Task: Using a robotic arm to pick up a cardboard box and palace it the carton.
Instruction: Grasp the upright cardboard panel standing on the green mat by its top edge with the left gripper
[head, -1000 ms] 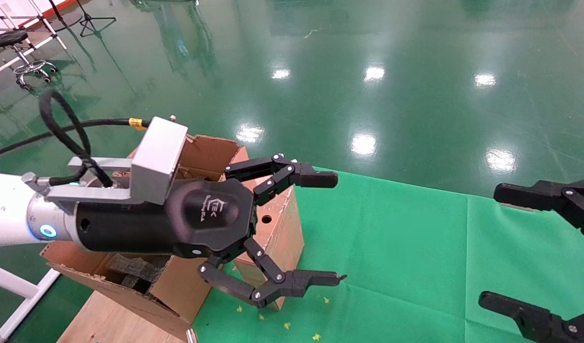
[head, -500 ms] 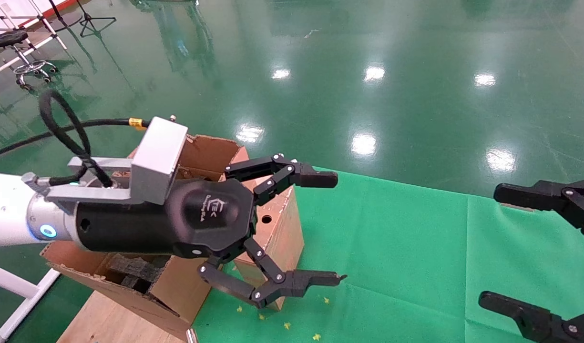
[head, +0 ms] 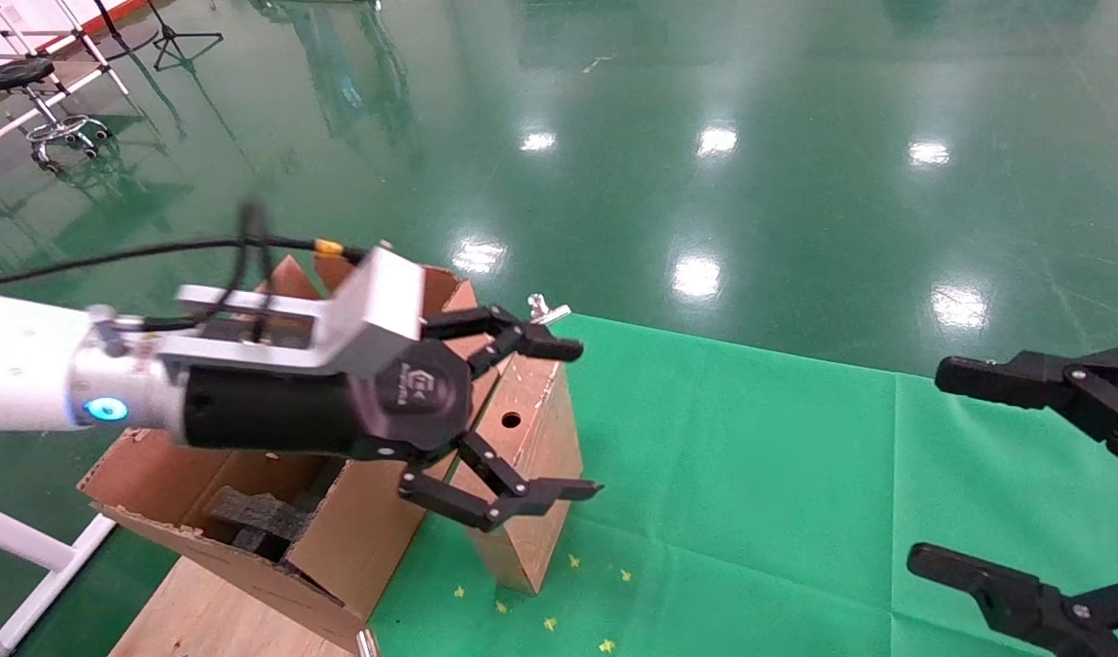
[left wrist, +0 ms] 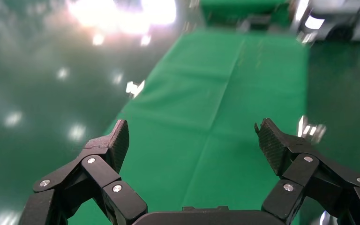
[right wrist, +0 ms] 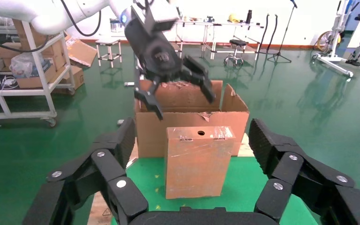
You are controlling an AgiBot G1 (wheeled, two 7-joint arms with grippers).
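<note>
The cardboard box (head: pixel 540 433) stands upright at the left edge of the green cloth, its round hole facing up. It also shows in the right wrist view (right wrist: pixel 197 164). The large carton (head: pixel 339 547) with torn flaps and dark foam inside sits just behind it, touching or nearly so, and shows in the right wrist view too (right wrist: pixel 150 136). My left gripper (head: pixel 581 420) on the white arm is open and empty, hovering over the box's top with one finger on either side; it shows in the right wrist view (right wrist: pixel 183 101) and its own view (left wrist: pixel 192 138). My right gripper (head: pixel 1006 474) is open and empty, parked at the right (right wrist: pixel 194 136).
The green cloth (head: pixel 796 474) covers the table, with small yellow scraps (head: pixel 559 625) near the box. The carton rests on a wooden board (head: pixel 203 611). Stools and a stand (head: pixel 57 128) are far back left. A shelf cart (right wrist: pixel 23 79) stands behind.
My left gripper has drawn back toward the carton and dropped lower, turning at the wrist; it stays open. The small box has not moved; the right gripper has shifted slightly.
</note>
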